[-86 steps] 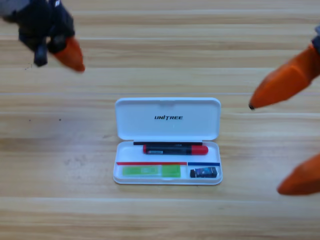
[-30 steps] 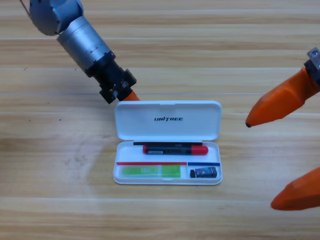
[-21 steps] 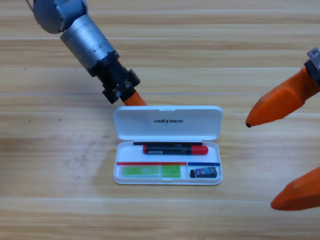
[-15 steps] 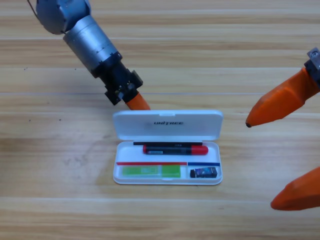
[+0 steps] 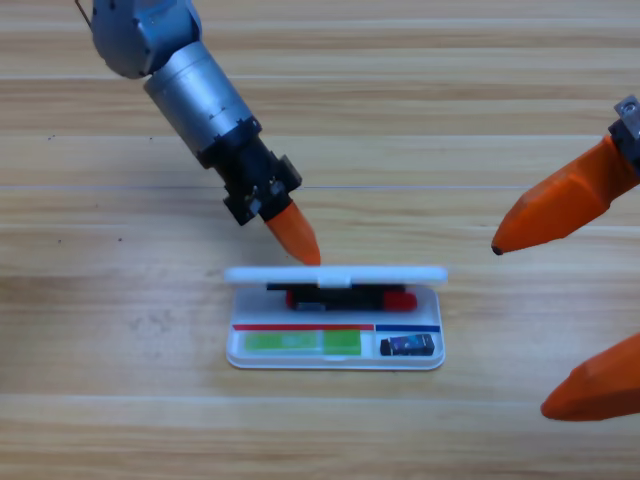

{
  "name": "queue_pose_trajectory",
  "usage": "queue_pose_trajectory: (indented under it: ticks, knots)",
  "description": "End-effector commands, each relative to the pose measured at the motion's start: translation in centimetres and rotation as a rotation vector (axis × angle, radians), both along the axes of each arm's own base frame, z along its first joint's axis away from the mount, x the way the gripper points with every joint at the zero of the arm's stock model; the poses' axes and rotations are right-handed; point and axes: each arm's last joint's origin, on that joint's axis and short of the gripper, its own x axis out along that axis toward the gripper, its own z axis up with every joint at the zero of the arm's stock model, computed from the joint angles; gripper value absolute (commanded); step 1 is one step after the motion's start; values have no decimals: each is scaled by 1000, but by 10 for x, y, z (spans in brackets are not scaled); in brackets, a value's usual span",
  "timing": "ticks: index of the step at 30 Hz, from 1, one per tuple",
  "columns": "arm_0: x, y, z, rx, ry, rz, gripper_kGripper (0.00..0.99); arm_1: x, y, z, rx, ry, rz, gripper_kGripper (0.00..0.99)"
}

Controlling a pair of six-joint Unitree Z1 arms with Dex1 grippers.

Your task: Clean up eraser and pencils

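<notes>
The white case's tray lies at the table's middle with its lid tipped up, seen almost edge-on. Inside, the black marker with red ends lies in the back slot, partly under the lid. The light-green pencil rests in the front left slot and the small dark eraser in the front right one. My left gripper is shut, and its orange tip touches the lid's back edge left of centre. My right gripper waits open at the right edge.
The left arm's grey forearm slants down from the top left toward the case. Bare wooden table surrounds the case on all sides.
The left gripper has come down and to the right behind the case and pushed the lid forward, from lying flat open to standing nearly upright. The right gripper has held still.
</notes>
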Motion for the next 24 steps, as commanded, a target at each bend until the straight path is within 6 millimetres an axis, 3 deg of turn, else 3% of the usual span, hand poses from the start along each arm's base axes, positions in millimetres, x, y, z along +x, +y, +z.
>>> queue_pose_trajectory:
  ticks: [1, 10, 24]
  knots:
    - [-15, -11, -22, 25, 73, -43, 0, -6, -2, -2, 4, 9, 11, 990]
    - [-25, -9, -21, 36, 79, -50, 0, -6, -2, -3, 3, 11, 10, 990]
    - [-38, -21, -12, 64, 42, -80, 0, -6, -2, -3, 3, 11, 10, 990]
